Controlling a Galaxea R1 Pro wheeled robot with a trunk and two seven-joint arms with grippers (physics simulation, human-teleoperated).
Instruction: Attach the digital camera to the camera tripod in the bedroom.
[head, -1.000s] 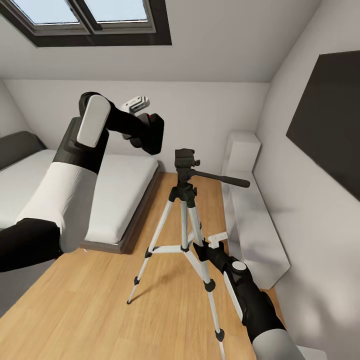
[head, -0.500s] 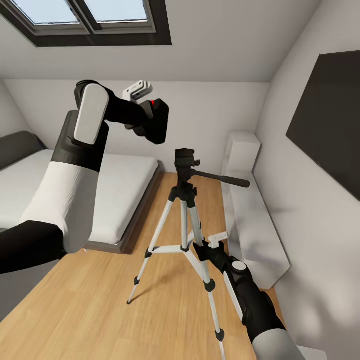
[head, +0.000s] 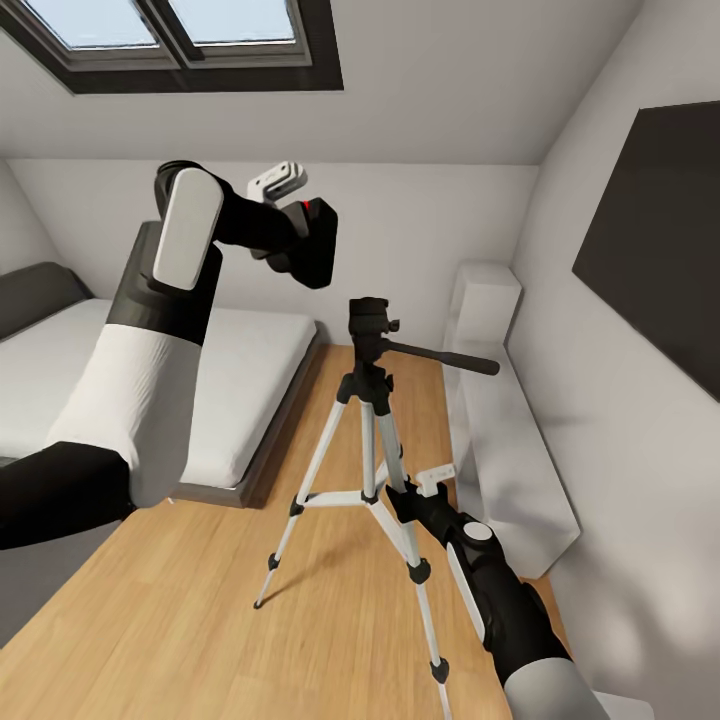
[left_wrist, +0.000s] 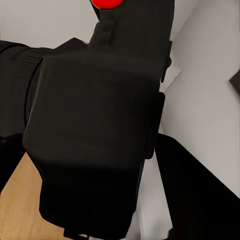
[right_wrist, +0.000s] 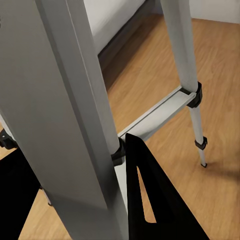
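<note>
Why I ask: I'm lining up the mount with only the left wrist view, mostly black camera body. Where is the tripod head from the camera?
Observer: In the head view, the digital camera, in the left gripper, hangs above the tripod head and toward the robot's left, clear of it.
Operator: Is the top of the head bare?
Observer: Yes, nothing sits on it. The pan handle sticks out to the robot's right.
Operator: Is the tripod steadied?
Observer: The right gripper straddles a leg of the camera tripod, fingers against both sides.
</note>
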